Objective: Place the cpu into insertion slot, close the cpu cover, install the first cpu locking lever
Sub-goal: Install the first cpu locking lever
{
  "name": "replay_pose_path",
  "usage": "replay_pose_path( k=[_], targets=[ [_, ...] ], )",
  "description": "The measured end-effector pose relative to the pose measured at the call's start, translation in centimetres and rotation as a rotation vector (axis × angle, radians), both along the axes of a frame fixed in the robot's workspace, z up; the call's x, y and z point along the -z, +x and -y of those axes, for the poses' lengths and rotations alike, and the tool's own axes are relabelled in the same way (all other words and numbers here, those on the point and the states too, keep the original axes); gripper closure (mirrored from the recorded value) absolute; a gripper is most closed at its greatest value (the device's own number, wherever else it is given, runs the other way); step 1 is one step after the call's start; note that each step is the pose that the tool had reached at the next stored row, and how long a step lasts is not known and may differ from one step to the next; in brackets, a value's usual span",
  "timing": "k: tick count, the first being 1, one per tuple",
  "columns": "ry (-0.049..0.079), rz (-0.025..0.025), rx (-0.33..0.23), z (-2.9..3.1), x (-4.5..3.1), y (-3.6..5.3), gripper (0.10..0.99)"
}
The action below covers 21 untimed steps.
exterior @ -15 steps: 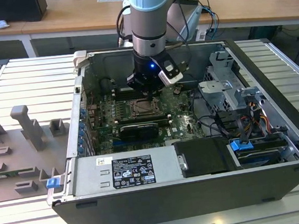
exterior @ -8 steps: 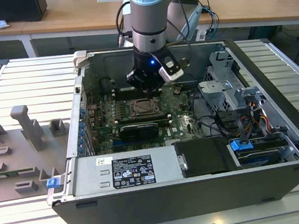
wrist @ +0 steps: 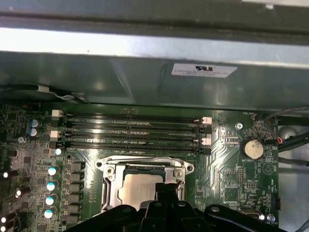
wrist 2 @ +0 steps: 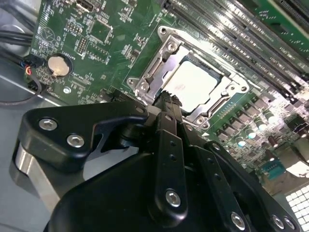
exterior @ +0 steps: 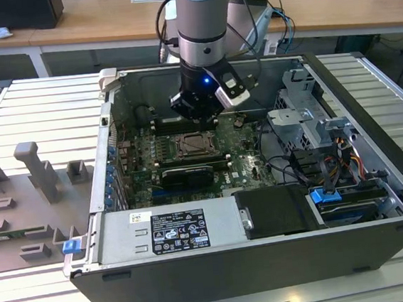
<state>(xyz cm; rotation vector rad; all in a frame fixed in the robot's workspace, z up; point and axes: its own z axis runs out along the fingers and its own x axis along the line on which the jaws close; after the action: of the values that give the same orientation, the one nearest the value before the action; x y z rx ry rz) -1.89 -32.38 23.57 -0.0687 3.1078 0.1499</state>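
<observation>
The cpu (wrist 2: 195, 82) lies flat in the insertion slot (wrist 2: 227, 104), the cpu cover (wrist 2: 154, 67) framing it on the green board. The gripper (wrist 2: 166, 96) hangs just above the socket's far edge — fingers pressed together, clenched on nothing — with open room between memory slots (wrist: 133, 130) and case wall (wrist: 145, 72).

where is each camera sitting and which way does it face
Exterior view: off the arm, above the open computer case, looking down into it; the arm and gripper show.
Second wrist view: on the arm, looking past the gripper at the cpu in the insertion slot.
First wrist view: on the arm, facing the memory slots; gripper at the edge.
Both wrist views share the cpu.
</observation>
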Motion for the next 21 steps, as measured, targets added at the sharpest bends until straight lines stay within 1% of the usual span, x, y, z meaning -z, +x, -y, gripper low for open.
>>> replay_pose_path(
  k=[3,5,6,7,8,9,11,15,16,17,18,20,21],
  targets=[
    [0.000,-0.0001,0.000,0.20,-0.09,-0.01,0.980],
    [0.000,-0.0001,0.000,0.21,-0.38,0.00,0.980],
    [0.000,0.0000,0.000,0.22,-0.67,0.00,0.980],
    [0.000,0.0001,0.000,0.22,-1.08,0.00,0.980],
    [0.000,0.0001,0.000,0.21,-1.69,0.00,0.980],
    [0.000,0.0000,0.000,0.22,-1.99,0.00,0.980],
    [0.000,0.0000,0.000,0.32,-2.11,0.01,0.980],
    [0.000,0.0000,0.000,0.98,-2.08,-0.04,0.980],
    [0.000,0.0000,0.000,1.46,-2.05,-0.05,0.980],
    [0.000,-0.0002,0.000,1.78,-2.02,-0.05,0.980],
    [0.000,-0.0008,0.000,1.95,-2.00,-0.06,0.980],
    [0.000,-0.0106,0.000,2.28,-1.91,-0.06,0.980],
    [0.001,-0.0146,0.000,2.41,-1.86,-0.06,0.980]
  ],
)
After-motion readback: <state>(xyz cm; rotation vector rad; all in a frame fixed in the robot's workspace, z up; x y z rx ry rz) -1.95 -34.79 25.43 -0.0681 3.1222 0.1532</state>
